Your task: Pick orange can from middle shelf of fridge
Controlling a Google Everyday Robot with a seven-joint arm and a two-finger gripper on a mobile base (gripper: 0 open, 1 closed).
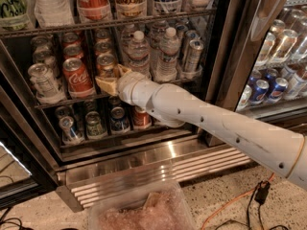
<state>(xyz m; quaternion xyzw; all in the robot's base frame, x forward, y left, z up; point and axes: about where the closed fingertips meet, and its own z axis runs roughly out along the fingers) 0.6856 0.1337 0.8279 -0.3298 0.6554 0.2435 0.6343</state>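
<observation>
The orange can (pixel 106 64) stands at the front of the middle shelf (pixel 72 99) of the fridge (pixel 144 152), just right of a red Coca-Cola can (pixel 76 76). More orange cans stand in a row behind it. My gripper (pixel 113 78) reaches into the fridge from the right on a white arm (pixel 206 119). It is right at the lower right side of the front orange can and covers the can's base. I cannot tell whether it touches the can.
A silver can (pixel 42 80) stands left of the red one. Water bottles (pixel 168 54) and slim cans (pixel 193 55) stand right of my gripper. Dark cans fill the lower shelf (pixel 96 123). A clear plastic bin (pixel 144 212) sits on the floor, and an orange cable (pixel 230 205) lies at the right.
</observation>
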